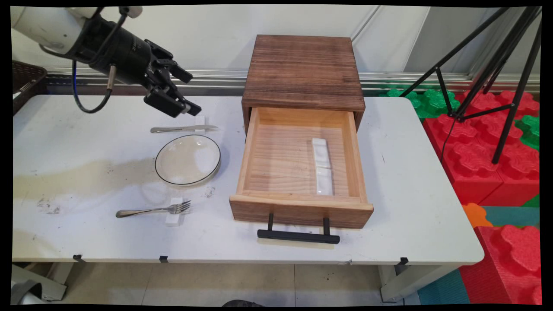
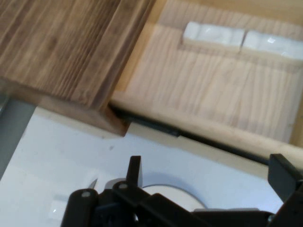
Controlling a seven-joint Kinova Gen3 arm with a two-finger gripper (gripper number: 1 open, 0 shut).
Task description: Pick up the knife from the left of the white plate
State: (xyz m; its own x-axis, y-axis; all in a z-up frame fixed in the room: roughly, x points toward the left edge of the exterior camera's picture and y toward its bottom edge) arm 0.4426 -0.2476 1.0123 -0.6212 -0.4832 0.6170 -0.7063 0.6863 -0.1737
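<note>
My gripper [image 1: 192,93] hangs open and empty above the table's back left, just over a knife [image 1: 183,128] whose tip lies on a small white rest [image 1: 199,120]. In the hand view the gripper [image 2: 208,176] has its fingers [image 2: 135,169] wide apart with nothing between them. A white plate [image 1: 188,160] with a dark rim lies in front of the knife. A fork [image 1: 153,211] rests on another white rest [image 1: 175,212] near the front. A wooden cabinet [image 1: 303,71] stands to the right, its drawer [image 1: 259,142] pulled open. Two white rests [image 1: 322,166] lie in it, also seen as the white rests [image 2: 236,37] in the hand view.
The drawer's black handle [image 1: 298,236] sticks out toward the table's front edge. A dark basket [image 1: 25,80] sits at the far left. A black tripod [image 1: 488,65] and red and green foam blocks [image 1: 497,142] stand beyond the table's right end.
</note>
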